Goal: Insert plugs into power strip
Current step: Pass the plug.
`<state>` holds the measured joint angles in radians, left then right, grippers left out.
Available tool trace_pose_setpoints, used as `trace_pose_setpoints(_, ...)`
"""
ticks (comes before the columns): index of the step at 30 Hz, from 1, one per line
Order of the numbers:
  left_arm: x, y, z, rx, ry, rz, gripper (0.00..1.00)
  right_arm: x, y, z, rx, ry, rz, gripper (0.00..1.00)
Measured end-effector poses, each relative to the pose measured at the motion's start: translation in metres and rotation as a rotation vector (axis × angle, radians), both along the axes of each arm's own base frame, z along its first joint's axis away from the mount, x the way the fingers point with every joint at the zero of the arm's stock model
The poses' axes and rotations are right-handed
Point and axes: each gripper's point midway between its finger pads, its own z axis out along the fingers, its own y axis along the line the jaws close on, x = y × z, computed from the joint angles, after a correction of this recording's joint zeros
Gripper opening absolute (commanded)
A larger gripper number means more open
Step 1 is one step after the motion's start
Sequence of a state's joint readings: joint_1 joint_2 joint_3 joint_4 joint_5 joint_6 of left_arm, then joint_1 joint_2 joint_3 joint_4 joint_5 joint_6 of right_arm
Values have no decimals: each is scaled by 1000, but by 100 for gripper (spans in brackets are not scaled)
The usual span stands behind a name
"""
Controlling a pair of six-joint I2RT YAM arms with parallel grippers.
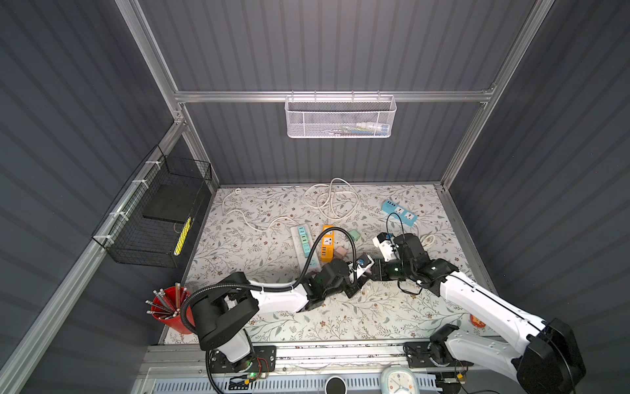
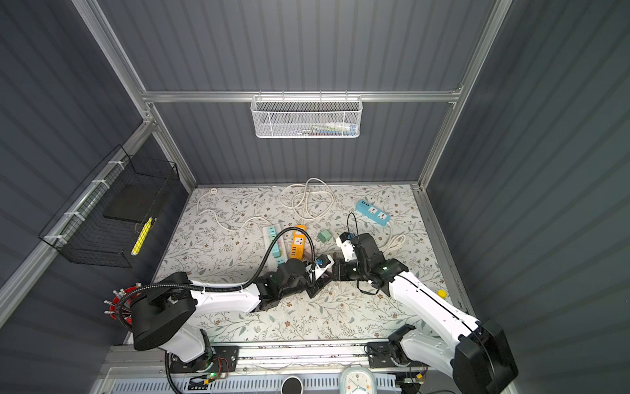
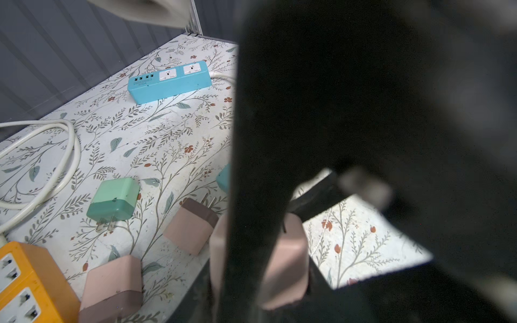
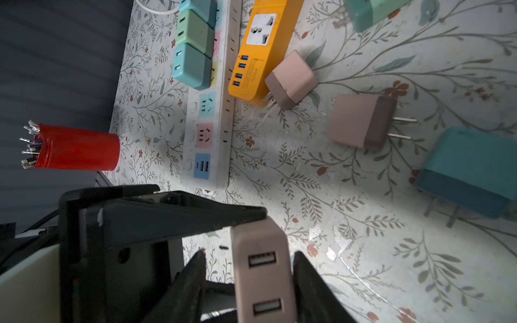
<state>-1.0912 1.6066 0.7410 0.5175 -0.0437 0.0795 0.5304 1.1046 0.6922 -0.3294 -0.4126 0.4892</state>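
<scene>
The white power strip [image 4: 233, 56] lies flat mid-table. In its far sockets we see a far teal plug [image 4: 195, 7], a mint green plug [image 4: 193, 30] and a near teal plug [image 4: 190, 65]. To its right, on their sides with prongs showing, lie the left pink plug [image 4: 292, 79], right pink plug [image 4: 361, 120], loose teal plug [image 4: 470, 170] and loose green plug [image 3: 114, 200]. The held pink plug [image 4: 263, 268] shows two USB holes.

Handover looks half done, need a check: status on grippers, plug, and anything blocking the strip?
Left gripper shut on pink plug. Right gripper open around it, not clamped. White strip: two sockets free. Alongside, orange strip, loose pink plug against it.
</scene>
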Motion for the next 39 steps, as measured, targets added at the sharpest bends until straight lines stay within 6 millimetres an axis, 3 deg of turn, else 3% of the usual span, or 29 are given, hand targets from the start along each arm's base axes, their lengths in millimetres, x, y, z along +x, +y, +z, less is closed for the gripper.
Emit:
trace_pose_setpoints(7, 0, 0, 2, -1, -1, 0, 35, 2, -1, -1, -5, 0, -7, 28)
trace_pose_setpoints(14, 5, 3, 1, 3, -1, 27, 73, 2, 2, 2, 9, -13, 4, 20)
trace_pose_setpoints(16, 7, 5, 3, 1, -5, 47, 78, 3, 4, 3, 14, -18, 2, 19)
trace_pose_setpoints(20, 8, 15, 21, -29, -15, 81, 82, 6, 4, 5, 7, -28, -16, 18)
trace_pose_setpoints(24, 6, 34, 57, -87, -24, 133, 83, 20, 8, 15, -26, -72, -49, 18)
trace_pose_setpoints(27, 11, 60, 86, -145, -20, 249, 92, 31, 16, 19, -61, -102, -68, 18)
trace_pose_setpoints(31, 33, 114, 106, -210, 55, 548, 92, 41, 34, 16, -129, -130, -84, 17)
trace_pose_setpoints(36, 76, 188, 97, -225, 212, 911, 94, 51, 67, 15, -194, -170, -83, 16)
trace_pose_setpoints(39, 90, 231, 79, -218, 300, 1083, 94, 58, 90, 14, -217, -193, -83, 16)
